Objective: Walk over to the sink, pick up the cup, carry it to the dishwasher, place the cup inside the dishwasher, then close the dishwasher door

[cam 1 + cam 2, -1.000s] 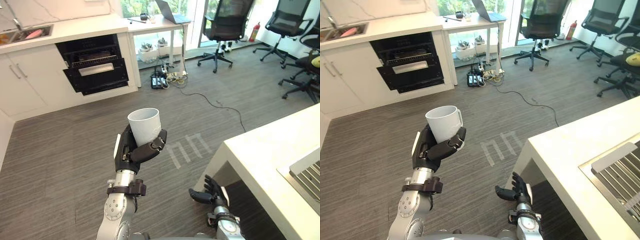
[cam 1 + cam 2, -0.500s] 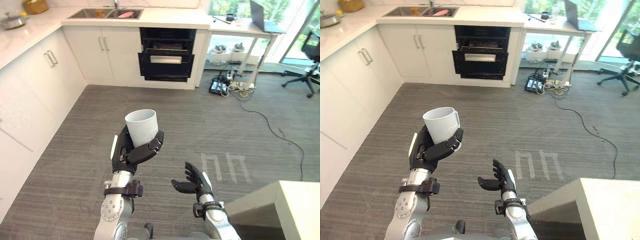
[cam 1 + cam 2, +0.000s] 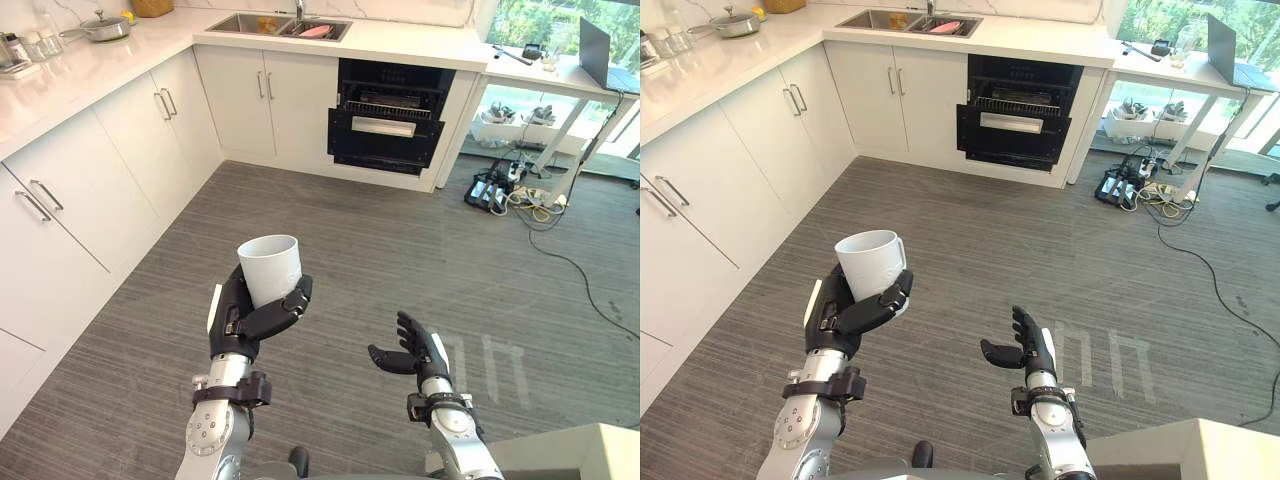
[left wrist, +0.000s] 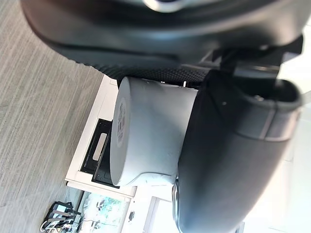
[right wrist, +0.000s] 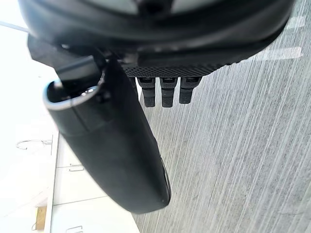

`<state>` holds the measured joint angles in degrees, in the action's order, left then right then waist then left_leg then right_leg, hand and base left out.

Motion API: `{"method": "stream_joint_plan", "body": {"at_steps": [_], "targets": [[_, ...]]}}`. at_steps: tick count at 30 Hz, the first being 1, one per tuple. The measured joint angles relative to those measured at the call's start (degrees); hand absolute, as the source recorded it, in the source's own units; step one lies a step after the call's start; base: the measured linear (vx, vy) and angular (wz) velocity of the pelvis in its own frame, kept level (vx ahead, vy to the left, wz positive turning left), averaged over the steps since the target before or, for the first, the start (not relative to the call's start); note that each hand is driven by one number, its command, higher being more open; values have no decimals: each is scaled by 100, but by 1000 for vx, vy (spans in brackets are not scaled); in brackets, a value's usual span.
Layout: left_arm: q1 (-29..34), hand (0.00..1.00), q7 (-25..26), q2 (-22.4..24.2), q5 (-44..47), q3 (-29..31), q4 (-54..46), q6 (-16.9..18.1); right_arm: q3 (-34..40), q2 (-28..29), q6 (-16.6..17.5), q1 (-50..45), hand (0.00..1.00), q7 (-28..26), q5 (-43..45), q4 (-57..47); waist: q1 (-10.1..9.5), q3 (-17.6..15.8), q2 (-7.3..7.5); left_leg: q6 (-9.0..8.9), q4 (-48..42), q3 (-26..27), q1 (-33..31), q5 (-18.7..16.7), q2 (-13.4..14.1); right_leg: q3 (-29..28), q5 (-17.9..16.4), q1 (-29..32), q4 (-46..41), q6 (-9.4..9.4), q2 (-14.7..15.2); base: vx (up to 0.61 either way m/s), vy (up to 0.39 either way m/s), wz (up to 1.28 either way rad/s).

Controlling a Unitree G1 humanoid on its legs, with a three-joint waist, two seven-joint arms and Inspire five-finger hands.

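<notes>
White cup (image 3: 270, 270), just one, upright in the curled left hand (image 3: 236, 320).

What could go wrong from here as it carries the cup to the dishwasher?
The left hand grips only the lower part of the cup, so the walk might jolt it loose; the right hand is open and apart, giving no support. The dishwasher stands open, so the robot could bump its front on approach. Cables lie on the floor beside it, a possible trip hazard.

Stereo above cup (image 3: 270, 268), wrist cameras close
</notes>
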<state>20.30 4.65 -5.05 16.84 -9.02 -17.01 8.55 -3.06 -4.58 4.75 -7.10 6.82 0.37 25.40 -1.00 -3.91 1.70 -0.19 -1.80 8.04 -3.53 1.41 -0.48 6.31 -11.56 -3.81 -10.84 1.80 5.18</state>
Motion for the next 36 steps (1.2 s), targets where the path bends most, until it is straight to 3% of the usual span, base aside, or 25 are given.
{"method": "stream_joint_plan", "body": {"at_steps": [3, 4, 10, 17, 23, 26, 29, 34, 36], "targets": [[-22, 30, -23, -49, 0, 15, 51, -4, 10, 19, -32, -29, 90, -3, -1, 4, 71, 12, 4, 20, 299, 67, 130, 230, -19, -97, 54, 7, 61, 49, -8, -33, 25, -12], [-184, 30, -83, 48, -1, 7, 375, -82, 277, -49, -76, -145, 90, -7, -5, 128, 337, 193, -263, 17, 676, 102, 333, 523, 65, -137, 106, -47, 179, 4, -138, -5, 7, -4], [-186, 30, -79, 77, 0, 7, 376, -82, 274, -32, -75, -148, 90, -13, -5, 126, 337, 192, -265, 11, 671, 222, 310, 520, 115, -264, 115, 63, 186, -11, -179, 1, -3, -9], [-552, 30, 41, 233, 0, -139, 663, -84, 293, -51, -163, -527, 90, 197, -6, 96, 491, 182, -280, -76, 425, 30, -68, 477, 216, 46, 168, 155, 376, -95, -263, 6, -38, 13], [-614, 30, 269, 427, 0, -40, 661, -101, 555, -82, -171, -365, 90, 473, -249, -238, 463, 85, -375, -208, -60, 17, -493, 379, 290, 319, 136, 277, 191, -189, -316, 0, -46, 22], [-615, 30, 300, 437, 1, 35, 609, -101, 591, -176, -169, -265, 90, 566, -286, -405, 328, 36, -404, -248, -364, -108, -705, 210, 315, 532, 67, 274, 157, -236, -335, -61, -27, 35], [-610, 30, 312, 438, 2, 67, 600, -101, 668, -171, -170, -202, 90, 633, -293, -414, 319, -2, -428, -94, -1111, 397, -1056, -227, 587, 846, -101, 246, -11, -202, -286, -12, 20, 52], [-477, 30, 385, 400, 2, 171, 499, -101, 657, -93, -181, 4, 90, 692, -305, -451, 159, -81, -415, 68, -1802, 609, -1268, -750, 568, 879, -464, 296, -319, 42, -50, 68, 101, 9], [-337, 30, 385, 411, 2, 232, 337, -101, 657, -48, -181, 121, 90, 693, -347, -516, 95, -121, -353, 190, -2279, 673, -1357, -1196, 487, 844, -703, 284, -547, 197, 141, 205, 189, -5]]}}
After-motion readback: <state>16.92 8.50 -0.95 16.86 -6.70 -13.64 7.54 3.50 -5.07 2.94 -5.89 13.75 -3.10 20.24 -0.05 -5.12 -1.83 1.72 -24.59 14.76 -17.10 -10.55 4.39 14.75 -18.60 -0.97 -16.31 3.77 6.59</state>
